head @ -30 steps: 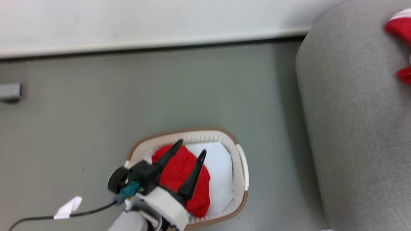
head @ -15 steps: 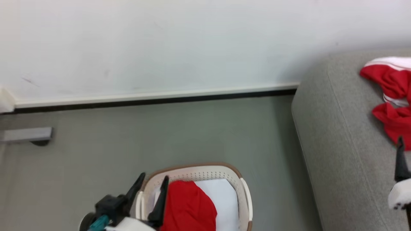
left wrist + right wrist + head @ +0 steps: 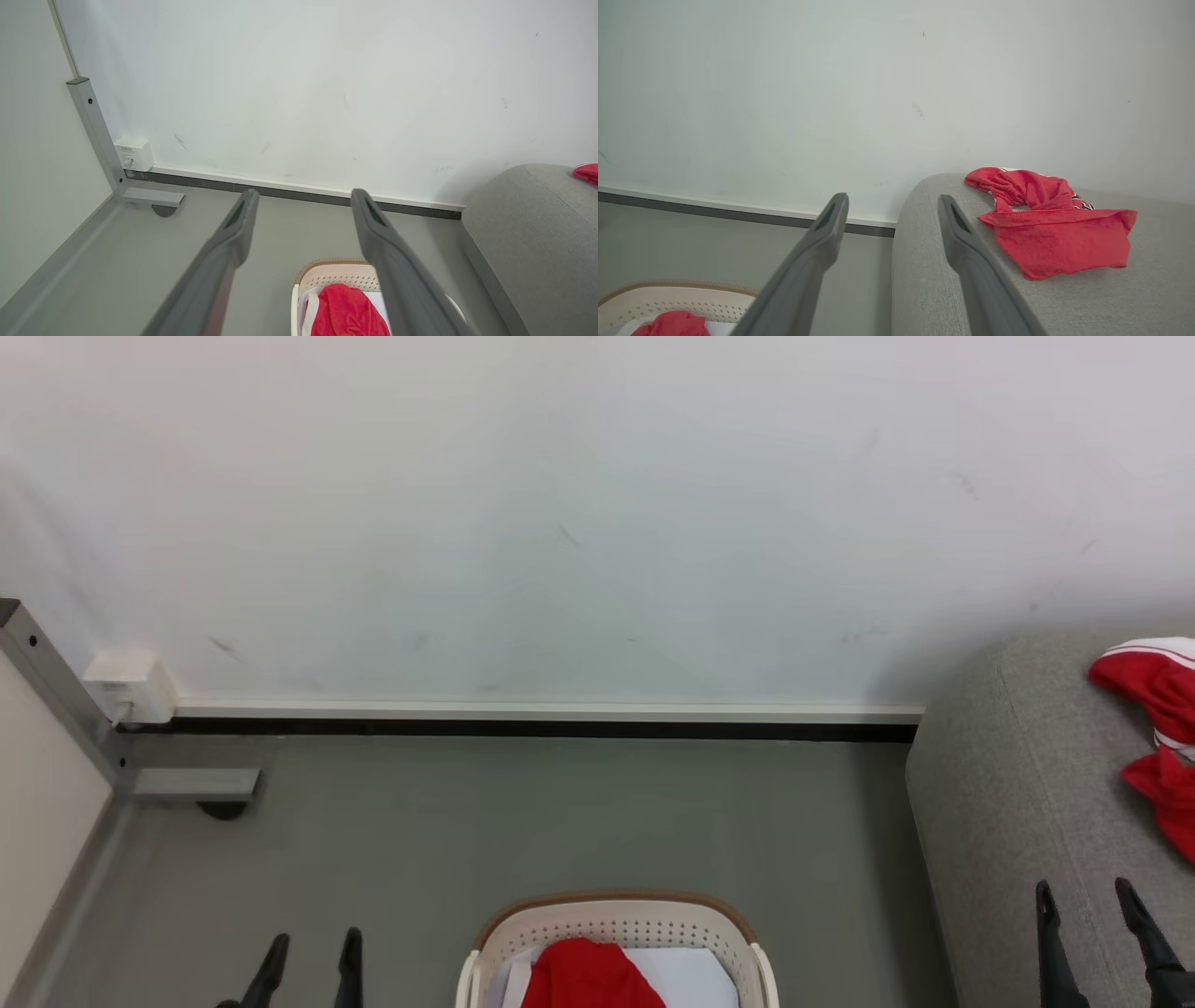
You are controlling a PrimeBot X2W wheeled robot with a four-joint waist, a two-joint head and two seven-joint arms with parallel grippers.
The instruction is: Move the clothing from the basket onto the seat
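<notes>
The cream basket (image 3: pixel 616 922) with a brown rim stands on the floor at the bottom centre, and red clothing (image 3: pixel 586 975) lies in it on a white sheet (image 3: pixel 691 978). It shows too in the left wrist view as the basket (image 3: pixel 327 277) with clothing (image 3: pixel 348 310). More red clothing (image 3: pixel 1158 728) (image 3: pixel 1045 219) rests on the grey seat (image 3: pixel 1018 821) (image 3: pixel 934 261) at the right. My left gripper (image 3: pixel 311 945) (image 3: pixel 299 205) is open and empty, left of the basket. Over the seat's front, my right gripper (image 3: pixel 1083 896) (image 3: pixel 893 205) is open and empty.
A white wall with a dark skirting strip (image 3: pixel 523 728) runs behind. At the left stands a grey metal post with a foot (image 3: pixel 191 786) and a small white box (image 3: pixel 129 686) on the wall. Grey floor (image 3: pixel 523 821) lies between wall, basket and seat.
The head camera has tilted up, so basket and seat slid down the picture. My left gripper has left the basket and now stands to its left, empty. The right gripper has come into view.
</notes>
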